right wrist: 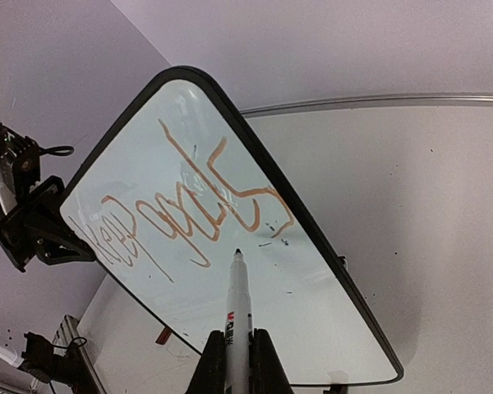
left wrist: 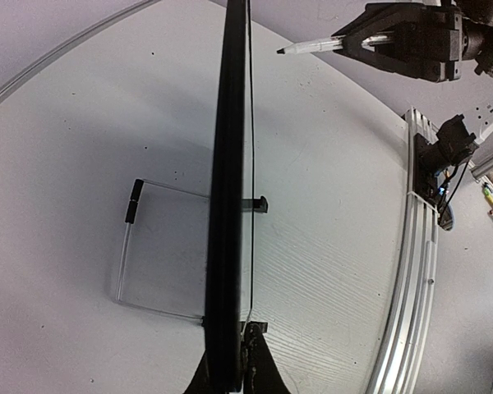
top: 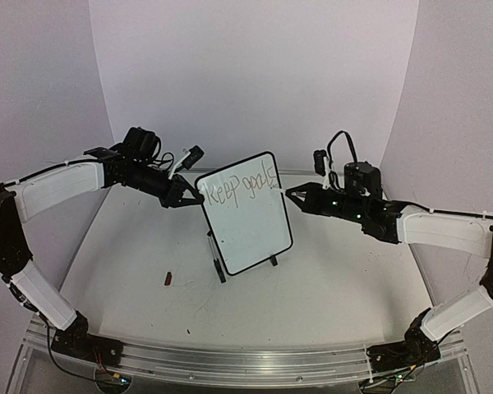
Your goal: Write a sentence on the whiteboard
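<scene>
The whiteboard [top: 245, 215] looks glossy, the table [top: 329, 287] matt and grained, the rail [top: 246, 357] metal.

Small dark reddish piece [top: 168, 279] lying on white table [top: 337, 287], front left

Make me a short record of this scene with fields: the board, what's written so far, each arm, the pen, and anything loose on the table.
board: whiteboard, tilted, feet at the table
writing: "Keep goals", one line
left gripper: fingers shut on the whiteboard's upper left edge
right gripper: fingers shut on a marker
marker tip: by the end of "goals", a small gap off the board face
loose item: small dark red object left of the feet
</scene>
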